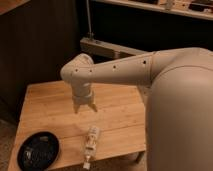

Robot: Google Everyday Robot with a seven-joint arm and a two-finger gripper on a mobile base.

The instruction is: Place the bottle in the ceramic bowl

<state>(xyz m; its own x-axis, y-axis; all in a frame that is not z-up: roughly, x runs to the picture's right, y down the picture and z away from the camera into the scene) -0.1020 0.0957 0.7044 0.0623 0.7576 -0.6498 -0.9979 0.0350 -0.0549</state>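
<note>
The bottle (91,144) lies on its side on the wooden table (47,107) near the front edge, cap pointing toward me. The ceramic bowl (38,149), black and shallow, sits at the table's front left corner, empty. My gripper (85,108) hangs fingers-down over the middle of the table, a little behind and above the bottle and apart from it. Its fingers are spread and hold nothing. The bowl is to the left of the bottle, a short gap between them.
My large white arm (170,100) fills the right side of the view and hides the table's right part. A dark wall and a metal shelf frame (107,47) stand behind the table. The floor shows at the far left.
</note>
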